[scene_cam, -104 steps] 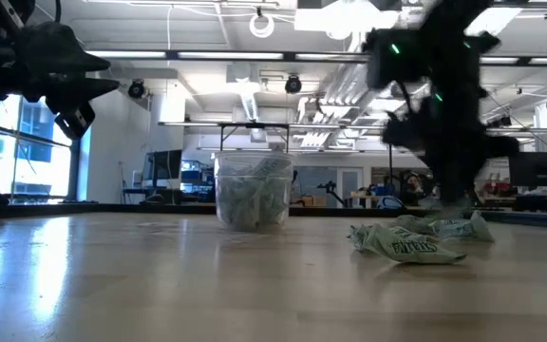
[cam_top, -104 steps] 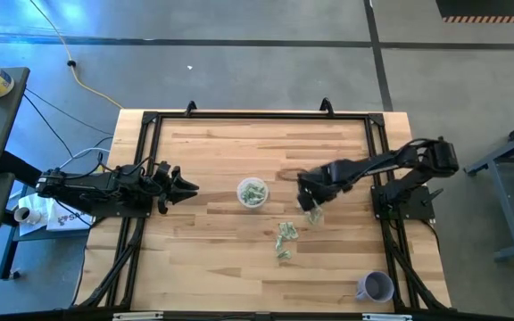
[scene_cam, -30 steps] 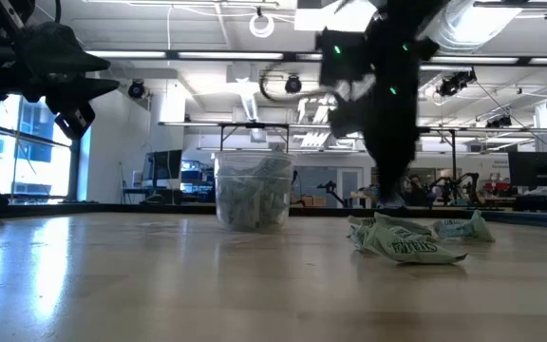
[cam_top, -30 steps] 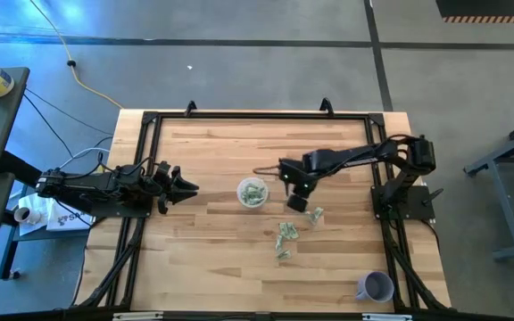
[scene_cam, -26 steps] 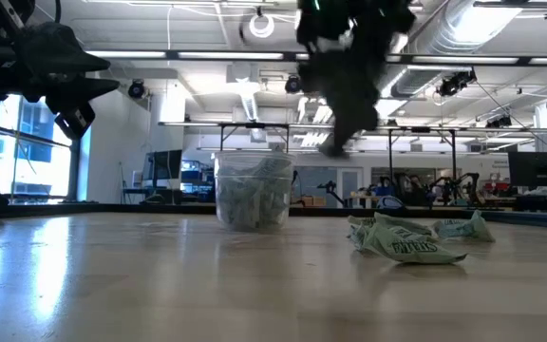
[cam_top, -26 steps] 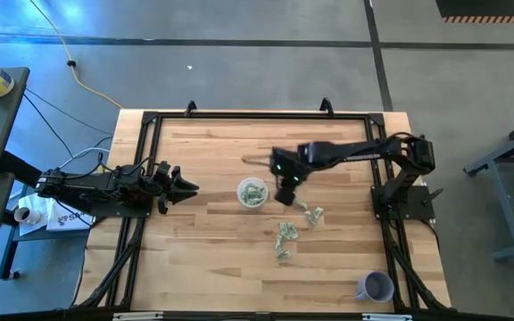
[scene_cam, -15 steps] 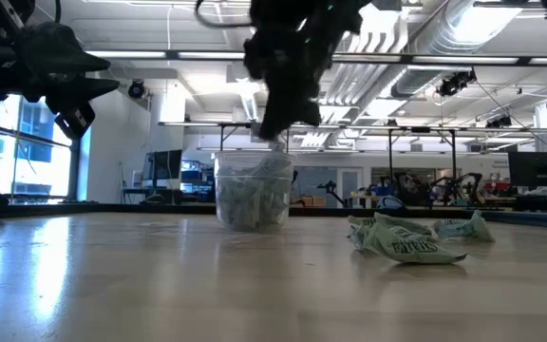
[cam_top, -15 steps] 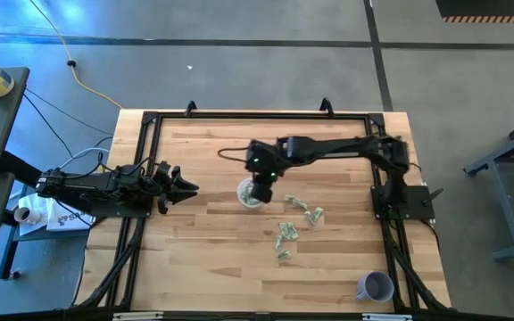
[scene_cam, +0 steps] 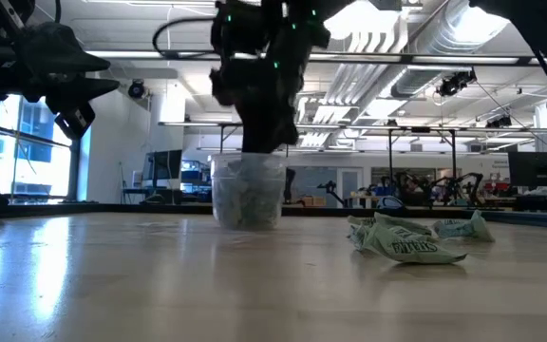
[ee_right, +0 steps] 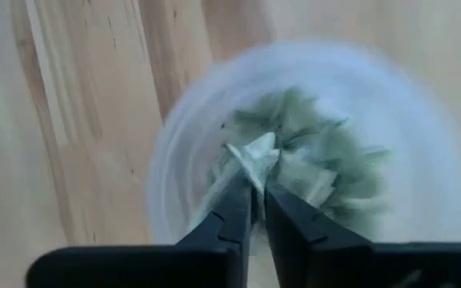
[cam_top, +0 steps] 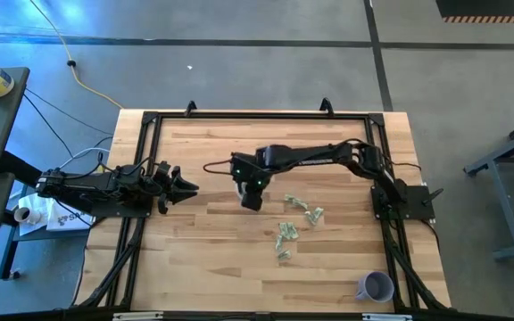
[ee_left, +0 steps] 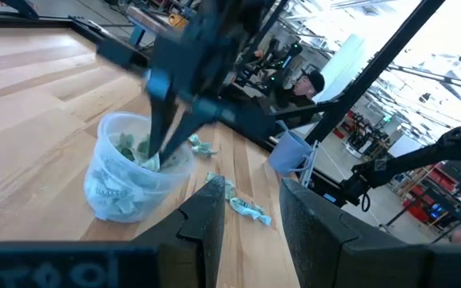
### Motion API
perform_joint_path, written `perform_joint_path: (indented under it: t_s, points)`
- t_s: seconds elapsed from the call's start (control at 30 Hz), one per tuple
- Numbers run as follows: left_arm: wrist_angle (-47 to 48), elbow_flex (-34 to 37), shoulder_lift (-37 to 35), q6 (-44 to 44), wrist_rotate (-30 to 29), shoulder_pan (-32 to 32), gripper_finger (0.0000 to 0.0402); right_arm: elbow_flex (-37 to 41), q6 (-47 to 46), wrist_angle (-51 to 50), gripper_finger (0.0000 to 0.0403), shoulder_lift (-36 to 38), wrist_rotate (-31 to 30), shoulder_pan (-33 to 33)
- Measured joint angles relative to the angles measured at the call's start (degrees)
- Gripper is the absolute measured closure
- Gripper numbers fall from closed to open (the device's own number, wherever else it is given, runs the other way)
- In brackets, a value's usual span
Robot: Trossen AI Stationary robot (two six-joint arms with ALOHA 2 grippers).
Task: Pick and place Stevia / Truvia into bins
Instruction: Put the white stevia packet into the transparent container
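The clear cup (scene_cam: 248, 193) stands near the table's middle, filled with green and white Stevia packets (ee_right: 326, 172). My right gripper (ee_right: 257, 186) hangs over the cup's mouth, pointing steeply down, shut on one packet; from above it covers the cup (cam_top: 251, 193). In the left wrist view its fingertips (ee_left: 162, 142) reach into the cup (ee_left: 126, 176). Several loose packets (cam_top: 286, 234) lie flat on the wood to the cup's right. My left gripper (cam_top: 190, 187) waits open at the table's left side, level, touching nothing. My right gripper pinches one Stevia packet by its near edge (ee_right: 254, 156) between its two fingertips. The fingers come from above, slanting down. The packet sticks out past the tips, just over the packets lying in the cup.
A lavender cup (cam_top: 375, 286) stands at the near right corner. A black frame (cam_top: 257, 114) runs round the table. Crumpled packets (scene_cam: 406, 242) lie close to the low camera. Bare wood stretches along the far edge and the near left.
My right gripper has carried the packet toward the table's left, from above the loose packets to the cup, and its tips now stand in the cup's mouth. The loose packets have stayed where they were.
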State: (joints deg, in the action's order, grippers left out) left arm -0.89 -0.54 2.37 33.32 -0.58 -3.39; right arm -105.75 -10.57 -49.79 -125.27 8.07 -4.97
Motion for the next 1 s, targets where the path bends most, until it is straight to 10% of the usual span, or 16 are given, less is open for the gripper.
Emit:
perform_joint_path:
  t_s: [0.47, 1.0]
  points:
    - [0.0, -0.02, 0.01, 0.01, 0.0, 0.01, 0.0245, -12.18, 8.63, -30.2, 0.0272, 0.98, -12.55, 0.34]
    - [0.0, -0.02, 0.01, 0.02, 0.0, 0.01, 0.0245, 36.31, 0.1, 1.12, 0.0164, 22.62, -9.17, 5.23]
